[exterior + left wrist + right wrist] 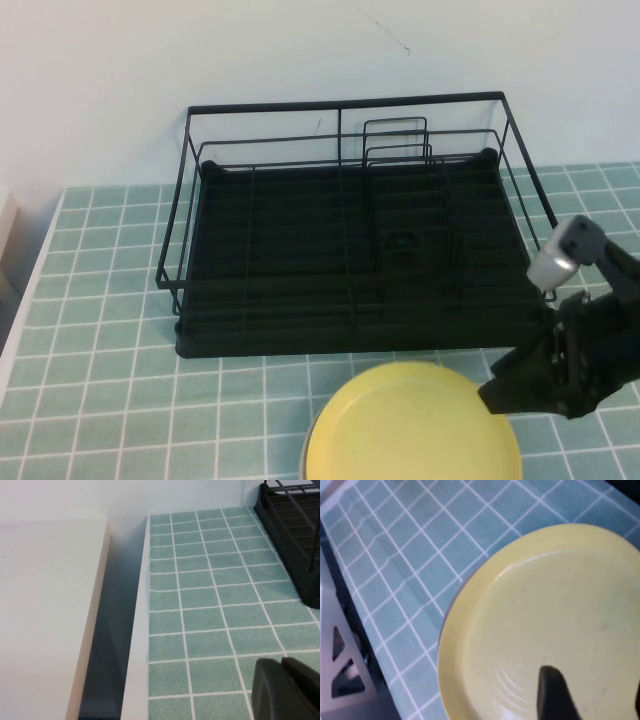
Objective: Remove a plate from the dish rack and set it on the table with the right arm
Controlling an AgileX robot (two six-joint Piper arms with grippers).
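The pale-yellow plate (412,425) lies face up over the green tiled table (110,300), in front of the black wire dish rack (350,250). It also fills the right wrist view (545,610), with faint rings near its centre. The rack holds no plates. My right gripper (497,390) is at the plate's right edge. In the right wrist view it (595,700) is open, with one finger (555,695) over the plate's face and the other at the picture's edge. My left gripper (282,665) is shut and empty, well above the tiles to the left of the rack.
The rack's corner (295,535) shows in the left wrist view. The table's left edge (140,630) drops into a gap beside a white surface (45,610). A grey frame (340,670) stands beyond the table's front edge. A white wall rises behind the rack.
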